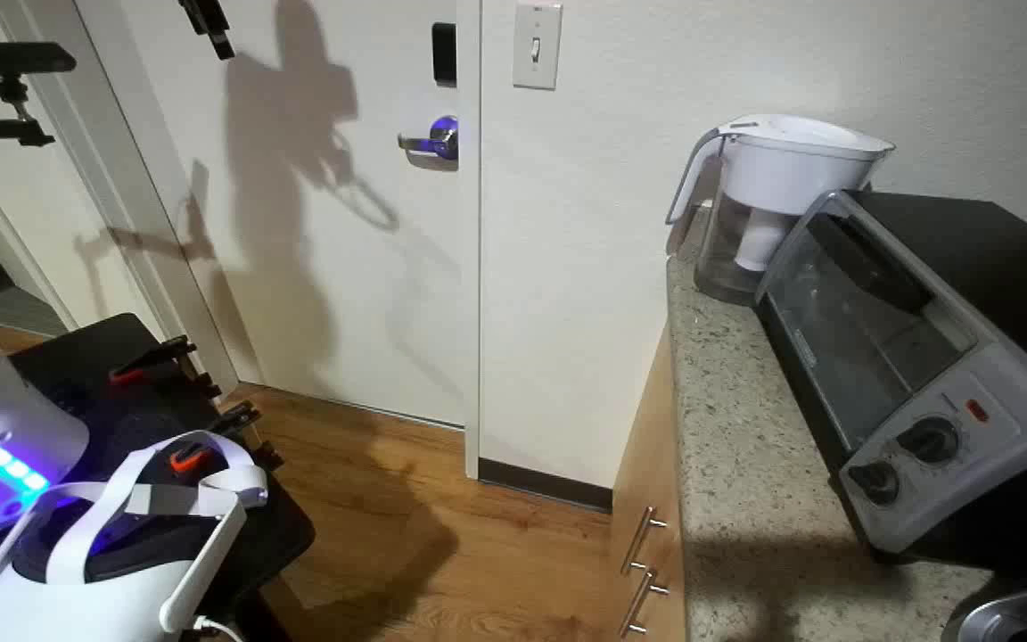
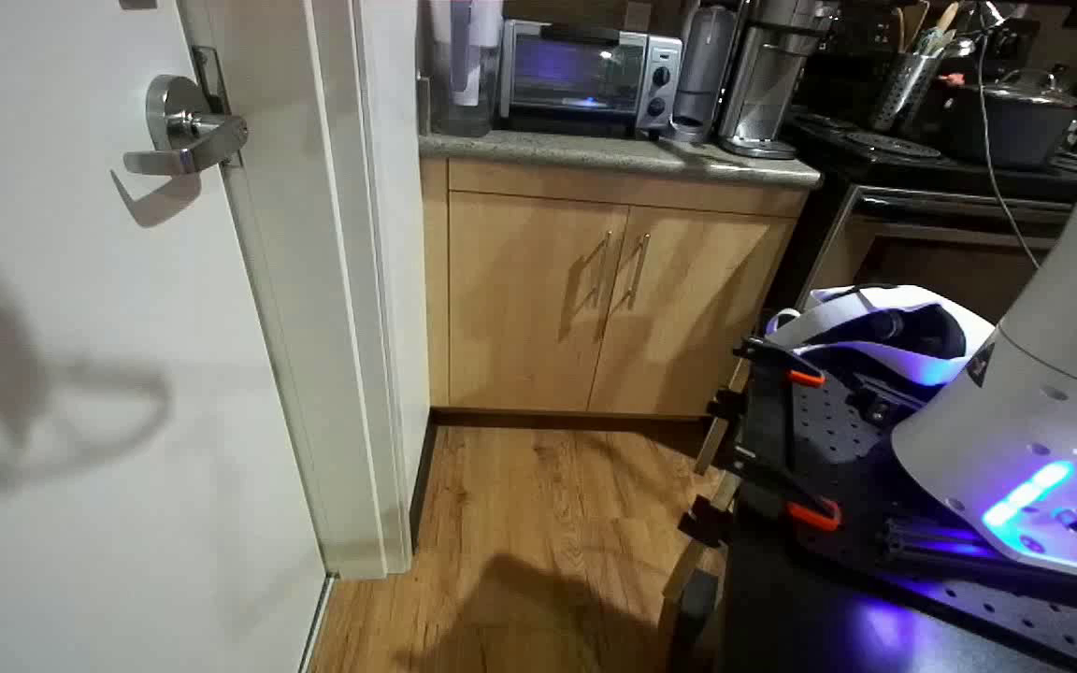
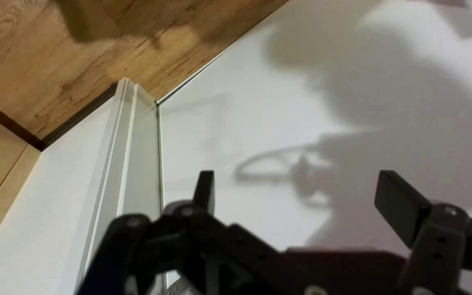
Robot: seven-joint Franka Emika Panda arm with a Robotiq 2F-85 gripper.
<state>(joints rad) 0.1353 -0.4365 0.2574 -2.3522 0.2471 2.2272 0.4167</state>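
In the wrist view the gripper (image 3: 295, 184) gaped wide, nothing between its tips, facing the door (image 3: 318, 119). The metal handle (image 2: 188, 150), upper left of an exterior view, looked stiff and smooth, likely best held near its free end.

No words or numbers can be read: the faint lettering (image 1: 805, 349) on the oven (image 1: 946, 367) and the print (image 1: 948, 404) by its knobs (image 1: 928, 439) are too small to tell.
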